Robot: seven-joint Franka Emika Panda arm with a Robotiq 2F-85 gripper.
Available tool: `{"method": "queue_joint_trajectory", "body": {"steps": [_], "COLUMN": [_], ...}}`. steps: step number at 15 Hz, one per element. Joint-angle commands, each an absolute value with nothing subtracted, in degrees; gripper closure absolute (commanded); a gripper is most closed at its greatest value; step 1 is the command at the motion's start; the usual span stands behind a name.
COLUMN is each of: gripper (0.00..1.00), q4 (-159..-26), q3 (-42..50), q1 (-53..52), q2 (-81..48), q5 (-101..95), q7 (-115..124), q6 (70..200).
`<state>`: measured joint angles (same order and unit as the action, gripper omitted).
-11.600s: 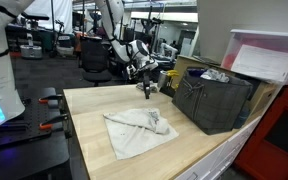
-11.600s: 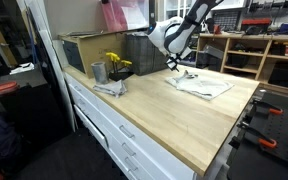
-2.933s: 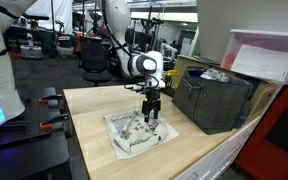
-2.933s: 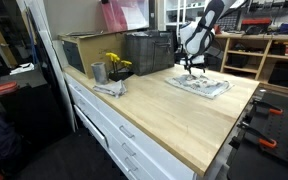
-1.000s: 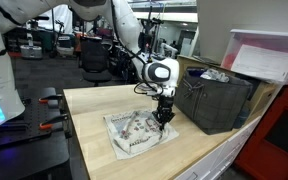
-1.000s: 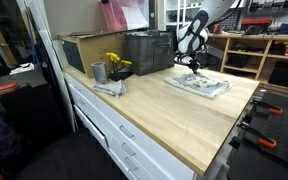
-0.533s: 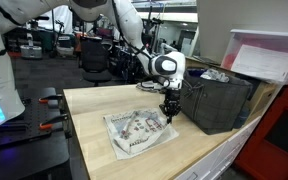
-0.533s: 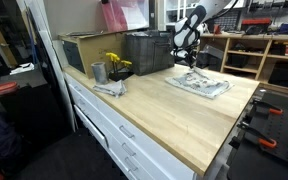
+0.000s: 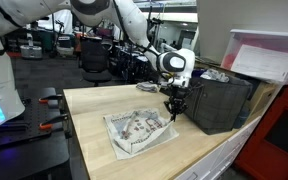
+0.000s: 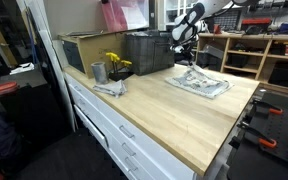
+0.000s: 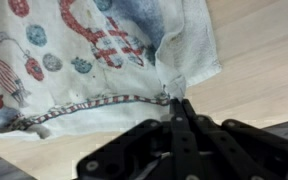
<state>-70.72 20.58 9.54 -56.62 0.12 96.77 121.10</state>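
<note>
- On the wooden worktop (image 9: 89, 105), the largest thing in both exterior views, we note plenty of bare board around the work.
- Next in size is the dark crate (image 9: 219, 100), which stands on the same top just beside the arm's wrist. Something pale lies in it, and we cannot tell what. We judge this crate to be the one real obstruction, since its near wall leaves little room on that side.
- The printed towel (image 9: 134, 130) lies spread and mostly flat near the middle of the top, with one edge toward the crate. The wrist view shows red and blue figures and a patterned hem on it (image 11: 84, 60).
- Handling, our judgement: the towel is light, soft and limp, and not fragile. It will sag, fold on itself and drag over the wood. The hem or a corner is the best hold, because the doubled cloth gives a thicker bite.
- The gripper (image 9: 173, 116) sits at the towel's crate-side edge. Its fingers (image 11: 176, 105) are pressed together on the hem, and a ridge of cloth rises to the tips.
- A crumpled rag (image 10: 109, 88), a metal cup (image 10: 98, 72) and yellow flowers (image 10: 116, 63) sit at the far end of the top. They are well apart from the towel and not in the way.
</note>
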Motion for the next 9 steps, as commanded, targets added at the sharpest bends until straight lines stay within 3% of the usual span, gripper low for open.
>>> {"method": "queue_joint_trajectory", "body": {"steps": [1, 9], "gripper": [0.99, 0.99], "q4": [-63.7, -55.2], "q3": [18.6, 14.2], "q1": [12.5, 17.9], "q2": [-59.1, -61.0], "q5": [2.8, 9.0], "q7": [101.4, 106.2], "q6": [115.8, 110.8]}}
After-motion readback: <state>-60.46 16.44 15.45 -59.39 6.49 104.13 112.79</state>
